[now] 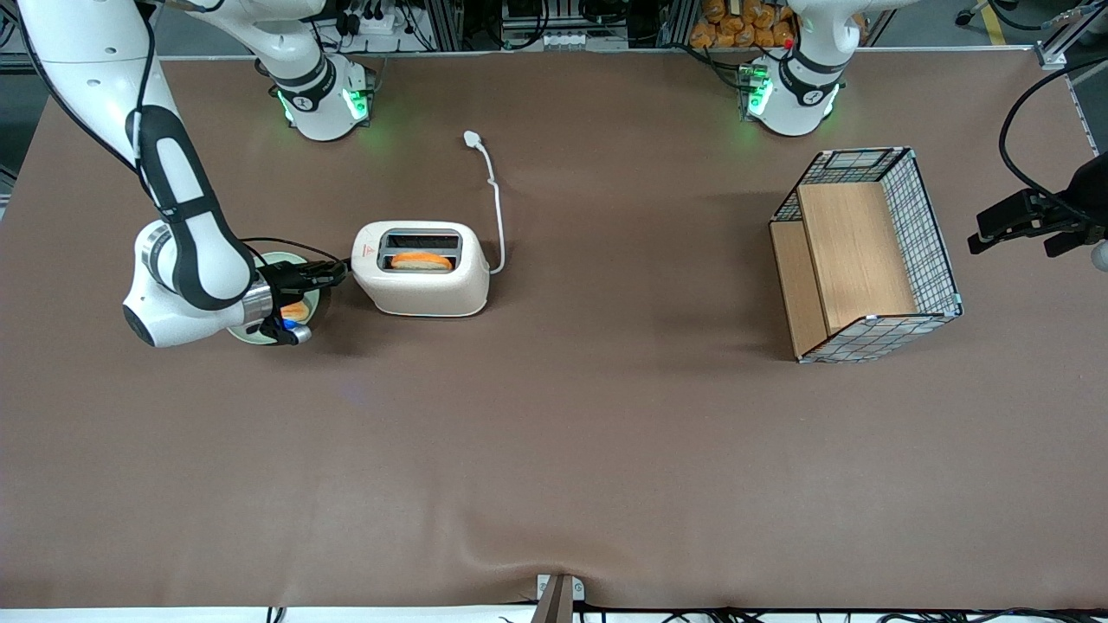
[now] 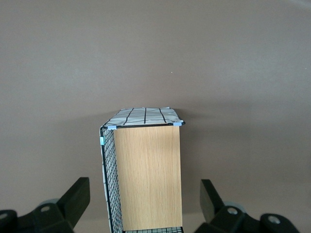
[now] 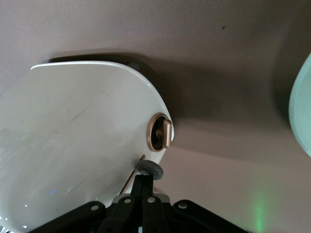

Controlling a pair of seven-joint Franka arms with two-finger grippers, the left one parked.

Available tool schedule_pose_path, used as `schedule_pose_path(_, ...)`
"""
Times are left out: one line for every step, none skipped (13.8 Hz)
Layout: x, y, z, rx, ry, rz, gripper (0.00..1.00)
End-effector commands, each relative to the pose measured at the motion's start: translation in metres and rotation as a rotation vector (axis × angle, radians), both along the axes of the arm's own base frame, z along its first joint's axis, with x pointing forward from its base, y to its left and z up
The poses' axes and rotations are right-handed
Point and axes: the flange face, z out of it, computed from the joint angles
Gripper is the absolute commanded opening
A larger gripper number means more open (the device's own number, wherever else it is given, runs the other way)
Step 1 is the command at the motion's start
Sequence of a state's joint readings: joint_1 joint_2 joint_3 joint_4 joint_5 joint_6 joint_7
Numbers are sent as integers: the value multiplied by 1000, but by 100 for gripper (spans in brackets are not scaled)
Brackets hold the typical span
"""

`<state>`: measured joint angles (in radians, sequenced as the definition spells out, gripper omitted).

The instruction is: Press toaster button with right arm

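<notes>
The cream-white toaster [image 1: 421, 268] stands on the brown table with a slice of toast [image 1: 421, 260] in the slot nearer the front camera and a red triangle mark on top. My right arm's gripper [image 1: 340, 273] is shut and empty, its tips level against the toaster's narrow end nearest that mark. In the right wrist view the closed fingertips [image 3: 146, 180] touch the small grey toaster button [image 3: 151, 169], which sticks out of the toaster's end wall [image 3: 77, 141] beside a bronze round knob [image 3: 160, 133].
A pale green plate [image 1: 281, 298] with an orange piece lies under my wrist. The white cord and plug [image 1: 492, 186] run from the toaster toward the arm bases. A wire-and-wood basket [image 1: 866, 255] stands toward the parked arm's end, also in the left wrist view [image 2: 146, 174].
</notes>
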<state>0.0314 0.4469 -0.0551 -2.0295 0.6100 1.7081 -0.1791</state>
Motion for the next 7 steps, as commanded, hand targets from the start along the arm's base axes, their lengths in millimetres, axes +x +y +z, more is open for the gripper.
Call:
schedule_pose_path(2,0,-30,-2,-18,-26,0)
schedule_pose_path(2,-1,-33,-5,-18,-28,0)
schedule_pose_path(2,0,-34,-5,-17,-26,0)
schedule_pose_path(2,1,-34,-5,-17,-25,0)
schedule_pose_path(2,0,-34,-5,-17,-26,0)
schedule_pose_path(2,-1,-34,-5,-17,-29,0)
schedule_pose_path(3,-1,-32,-5,-20,-29,0)
